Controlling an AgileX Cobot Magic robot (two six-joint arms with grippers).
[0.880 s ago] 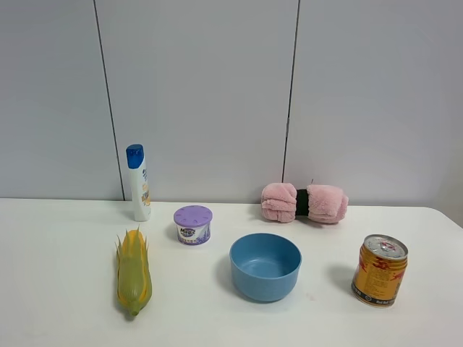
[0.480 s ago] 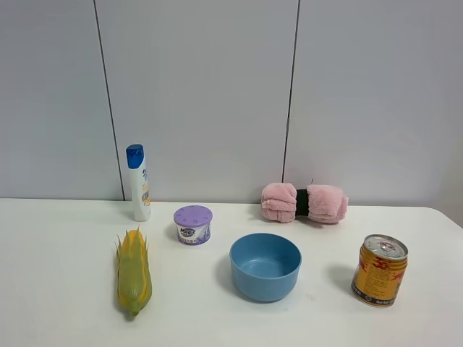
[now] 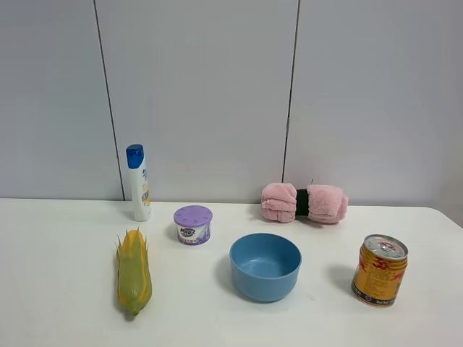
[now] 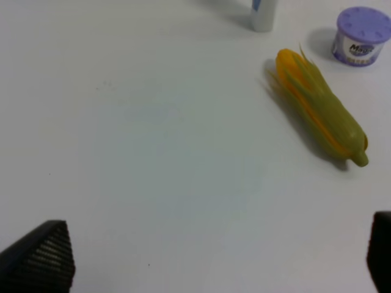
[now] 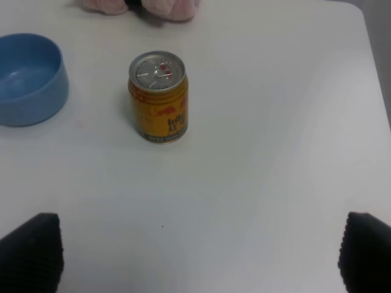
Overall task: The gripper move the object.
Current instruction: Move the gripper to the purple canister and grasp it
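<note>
Bench (image 3: pixel 58 318), white, holding six items, left to right: corn cob (image 3: pixel 134 271), lying; white bottle (image 3: pixel 138 182), blue cap, print unreadable; tub (image 3: pixel 192 225), lilac lid, label apparently "Magic", upright between bottle and blue bowl (image 3: pixel 265 266); pink rolled cloth (image 3: pixel 304 202) at the back; gold can (image 3: pixel 380 270), lettering too small to read. Left tool (image 4: pixel 217 256) spread wide, empty, well apart from the tub; right tool (image 5: pixel 204 250) likewise, near the can. Step: approach not begun; next, I judge, left tool reaches past the corn to straddle the tub
</note>
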